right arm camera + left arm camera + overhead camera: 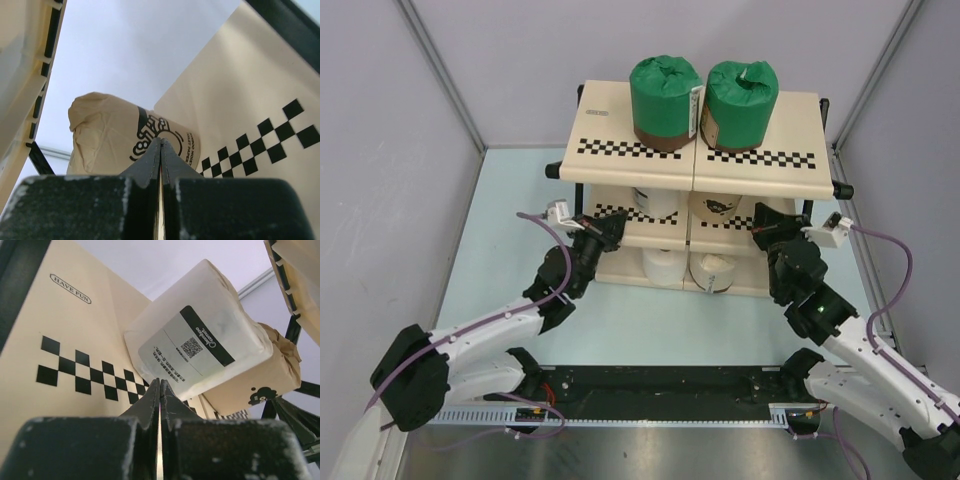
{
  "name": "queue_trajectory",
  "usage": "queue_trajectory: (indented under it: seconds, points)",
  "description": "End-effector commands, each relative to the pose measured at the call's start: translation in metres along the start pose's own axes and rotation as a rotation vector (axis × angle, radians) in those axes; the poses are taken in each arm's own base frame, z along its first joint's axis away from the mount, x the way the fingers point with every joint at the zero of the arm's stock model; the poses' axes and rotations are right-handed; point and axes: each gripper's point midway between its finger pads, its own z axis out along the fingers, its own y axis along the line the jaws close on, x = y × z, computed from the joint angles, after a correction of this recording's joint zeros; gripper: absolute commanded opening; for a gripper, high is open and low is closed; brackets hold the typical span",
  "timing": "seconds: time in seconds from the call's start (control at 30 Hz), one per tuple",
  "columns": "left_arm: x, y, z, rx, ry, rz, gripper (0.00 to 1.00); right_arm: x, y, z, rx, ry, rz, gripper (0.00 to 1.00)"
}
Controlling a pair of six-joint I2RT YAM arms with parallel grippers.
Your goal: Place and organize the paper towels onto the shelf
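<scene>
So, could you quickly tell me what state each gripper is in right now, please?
Left gripper: closed, holding nothing.
Right gripper: closed, holding nothing.

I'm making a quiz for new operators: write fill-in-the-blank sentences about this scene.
The two green rolls stand on the ____ tier of the shelf. The tan roll sits on the ____ tier. The left pincer and right pincer are both ____.
Missing: top; middle; shut.
</scene>
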Motion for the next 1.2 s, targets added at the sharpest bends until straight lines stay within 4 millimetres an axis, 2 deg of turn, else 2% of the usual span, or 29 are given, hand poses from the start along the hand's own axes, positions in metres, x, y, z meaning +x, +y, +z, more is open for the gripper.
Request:
queue_trajectory:
  seconds: [0.0, 0.07, 0.3, 0.53, 0.57, 0.83, 1.07, 1.17]
  points:
    - [-0.030, -0.036, 0.015, 0.083, -0.118, -0.166, 0.00, -0.011, -0.003, 0.002, 0.005, -0.026, 0.023, 0.00]
    - [-0.027, -0.036, 0.020, 0.083, -0.120, -0.182, 0.00, -0.012, -0.004, 0.003, 0.007, -0.029, 0.027, 0.00]
    - [-0.039, -0.051, 0.030, 0.101, -0.156, -0.201, 0.00, -0.018, -0.005, 0.021, 0.003, -0.054, 0.025, 0.00]
    - [-0.042, -0.056, 0.044, 0.093, -0.159, -0.169, 0.00, -0.004, -0.005, 0.043, -0.022, -0.025, 0.014, 0.00]
    - [-0.045, -0.059, 0.046, 0.097, -0.164, -0.170, 0.00, -0.006, 0.001, 0.044, -0.042, -0.031, 0.026, 0.00]
    - [-0.047, -0.043, 0.063, 0.085, -0.160, -0.184, 0.00, 0.010, 0.006, 0.055, -0.072, -0.001, 0.024, 0.00]
    - [-0.044, -0.042, 0.075, 0.093, -0.137, -0.164, 0.00, 0.016, 0.012, 0.062, -0.097, -0.003, 0.024, 0.00]
    - [-0.044, -0.040, 0.078, 0.089, -0.138, -0.158, 0.00, 0.017, 0.008, 0.064, -0.083, -0.005, 0.016, 0.00]
